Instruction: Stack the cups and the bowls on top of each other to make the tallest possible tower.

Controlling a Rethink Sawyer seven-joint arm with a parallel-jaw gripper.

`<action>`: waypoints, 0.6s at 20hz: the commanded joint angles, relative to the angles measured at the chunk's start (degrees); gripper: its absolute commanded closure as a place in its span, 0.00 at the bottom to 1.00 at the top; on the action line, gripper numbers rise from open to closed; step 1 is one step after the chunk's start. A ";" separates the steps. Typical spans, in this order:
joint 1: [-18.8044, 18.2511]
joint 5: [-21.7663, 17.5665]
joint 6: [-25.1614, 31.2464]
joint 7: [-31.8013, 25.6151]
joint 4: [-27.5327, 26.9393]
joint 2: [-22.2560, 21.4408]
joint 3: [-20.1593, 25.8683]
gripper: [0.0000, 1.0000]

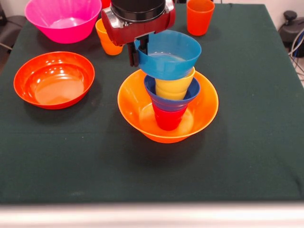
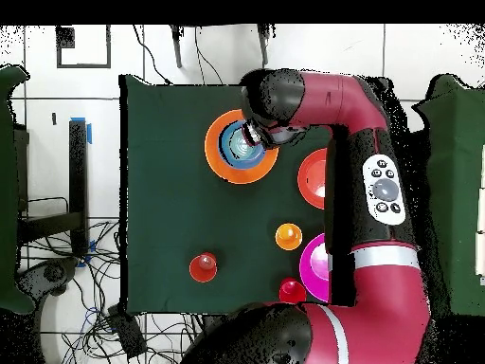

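From the front, the tower (image 1: 169, 97) stands near the middle of the dark green surface (image 1: 247, 142): a big yellow-orange bowl (image 1: 137, 114) as base, a red cup (image 1: 167, 118) upright in it, a small dark blue bowl (image 1: 156, 95) on that, then a yellow cup (image 1: 175, 87), and a light blue bowl (image 1: 173, 57) on top, tilted. The tool (image 1: 137, 53) comes down at that top bowl's rim, its dark fingers (image 1: 134, 56) clenched on the bowl's wall — one inside, one outside. A wide orange-red bowl (image 1: 53, 79) lies apart at the left, a pink bowl (image 1: 63, 19) at the far left corner, an orange-yellow cup (image 1: 105, 40) just behind the tool, and an orange cup (image 1: 200, 16) at the far right.

From overhead, the red arm (image 2: 369, 180) hides the tool; the light blue bowl (image 2: 237, 142) shows nested in the yellow-orange bowl (image 2: 216, 156). The orange-red bowl (image 2: 311, 175) and pink bowl (image 2: 313, 265) lie partly under the arm, with three single cups — orange-yellow (image 2: 288, 236), orange (image 2: 203, 267), and another red cup (image 2: 291, 290) near the edge.
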 commanded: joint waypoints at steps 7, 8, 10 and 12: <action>0.68 -1.08 6.63 -11.15 2.94 -0.93 3.25 1.00; 0.73 -1.03 6.63 -11.02 3.03 -0.98 3.24 1.00; 0.71 -1.02 6.43 -10.80 3.34 -1.09 3.14 1.00; 1.00 -1.03 6.44 -10.48 3.29 -1.07 3.13 1.00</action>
